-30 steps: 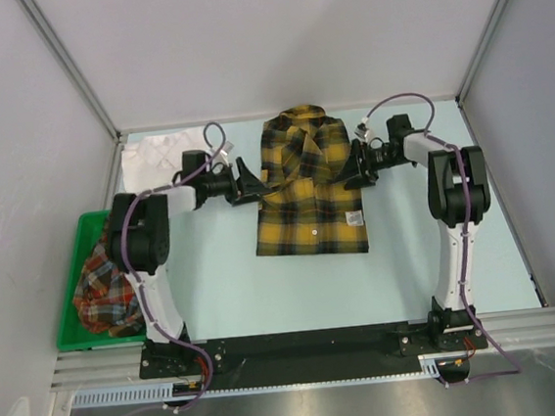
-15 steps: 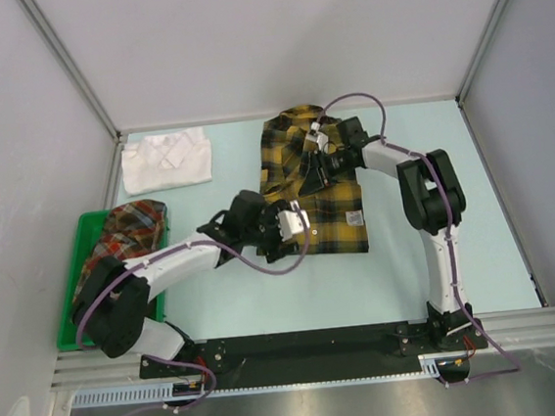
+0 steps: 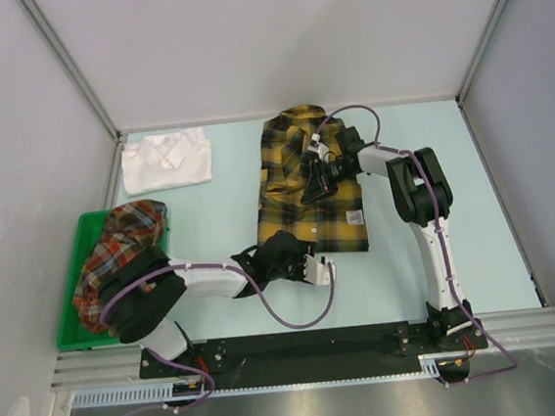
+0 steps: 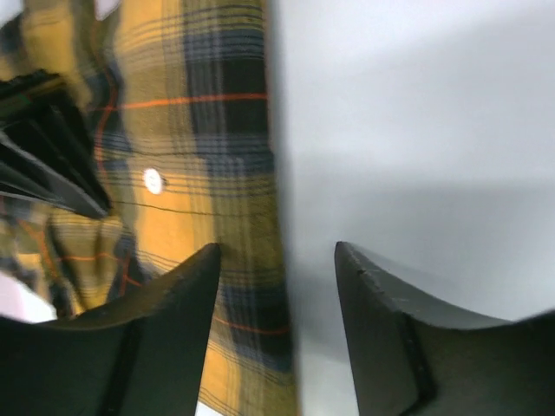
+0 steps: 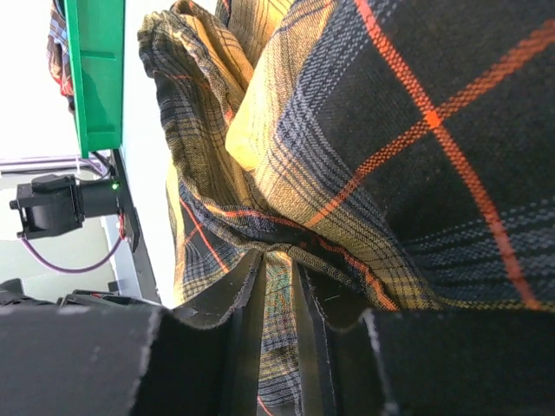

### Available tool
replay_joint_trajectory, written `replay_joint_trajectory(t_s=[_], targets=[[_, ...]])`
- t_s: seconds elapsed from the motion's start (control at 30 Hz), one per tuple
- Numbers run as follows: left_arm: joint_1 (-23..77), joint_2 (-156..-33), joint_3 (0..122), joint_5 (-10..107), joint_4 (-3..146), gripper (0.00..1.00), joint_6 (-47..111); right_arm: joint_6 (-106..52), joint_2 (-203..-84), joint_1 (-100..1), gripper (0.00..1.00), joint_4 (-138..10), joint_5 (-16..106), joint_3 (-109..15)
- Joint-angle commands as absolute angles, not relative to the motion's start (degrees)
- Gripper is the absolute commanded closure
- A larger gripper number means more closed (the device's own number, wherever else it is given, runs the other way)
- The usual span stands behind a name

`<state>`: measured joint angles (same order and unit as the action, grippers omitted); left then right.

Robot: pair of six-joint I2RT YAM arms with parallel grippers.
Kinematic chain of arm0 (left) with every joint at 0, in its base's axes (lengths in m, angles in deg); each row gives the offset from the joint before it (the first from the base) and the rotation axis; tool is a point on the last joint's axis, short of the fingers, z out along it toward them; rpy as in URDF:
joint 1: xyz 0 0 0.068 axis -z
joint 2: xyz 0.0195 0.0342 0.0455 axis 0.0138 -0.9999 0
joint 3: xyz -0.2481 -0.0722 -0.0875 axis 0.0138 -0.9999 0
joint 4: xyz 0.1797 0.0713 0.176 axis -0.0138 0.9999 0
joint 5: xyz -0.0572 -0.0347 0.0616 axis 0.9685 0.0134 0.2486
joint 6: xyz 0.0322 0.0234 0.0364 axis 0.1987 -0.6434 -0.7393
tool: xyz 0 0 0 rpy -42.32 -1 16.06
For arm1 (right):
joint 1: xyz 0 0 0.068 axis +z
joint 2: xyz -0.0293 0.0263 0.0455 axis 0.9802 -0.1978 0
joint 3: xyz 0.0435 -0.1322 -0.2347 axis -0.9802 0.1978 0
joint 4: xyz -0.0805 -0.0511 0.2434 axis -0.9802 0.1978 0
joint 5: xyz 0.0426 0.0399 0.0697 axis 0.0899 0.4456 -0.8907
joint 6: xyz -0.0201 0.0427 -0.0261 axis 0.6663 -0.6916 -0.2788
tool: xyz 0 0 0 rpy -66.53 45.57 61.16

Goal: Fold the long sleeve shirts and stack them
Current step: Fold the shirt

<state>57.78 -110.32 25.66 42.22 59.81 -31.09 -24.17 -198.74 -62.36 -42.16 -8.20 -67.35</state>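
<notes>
Left gripper (image 4: 277,250) is now sitting lower, at the yellow plaid shirt (image 3: 341,207) hem, jaws parted. Right gripper (image 5: 279,264) is pinching a chest fold. Risk: an uneven pull bunching the layers.

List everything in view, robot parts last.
yellow-and-black plaid shirt: one, yellow and black, folded, middle of the table toward the back
white shirt: one, white, folded, back left of the table
red-orange plaid shirt: one, red-orange, bunched in the bin
green bin: one, green, left edge of the table
table: one, pale blue
left hand: one, black, open, astride the yellow-and-black plaid shirt's edge
right hand: one, black, shut on a fold of the yellow-and-black plaid shirt
</notes>
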Motion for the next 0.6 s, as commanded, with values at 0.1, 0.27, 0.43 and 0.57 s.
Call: replay_joint_trajectory(t_s=[0.1,0.27,0.43,0.57], targets=[[58.18,-115.95,26.93,33.48,52.99,0.63,-34.93,-20.18,-200.99,-62.07,0.76,-42.14,-4.60,-69.06],[58.10,-112.53,31.84,39.70,66.50,0.93,-30.46,-17.54,-200.11,-61.37,0.76,-40.91,-4.51,-67.92],[60.55,-105.41,39.59,47.62,86.46,1.00,-22.29,-16.05,-192.13,-58.82,0.76,-41.60,-5.57,-59.41],[62.66,-100.40,43.54,52.27,97.89,1.00,-16.40,-19.73,-184.65,-56.89,0.72,-42.93,-8.37,-52.10]])
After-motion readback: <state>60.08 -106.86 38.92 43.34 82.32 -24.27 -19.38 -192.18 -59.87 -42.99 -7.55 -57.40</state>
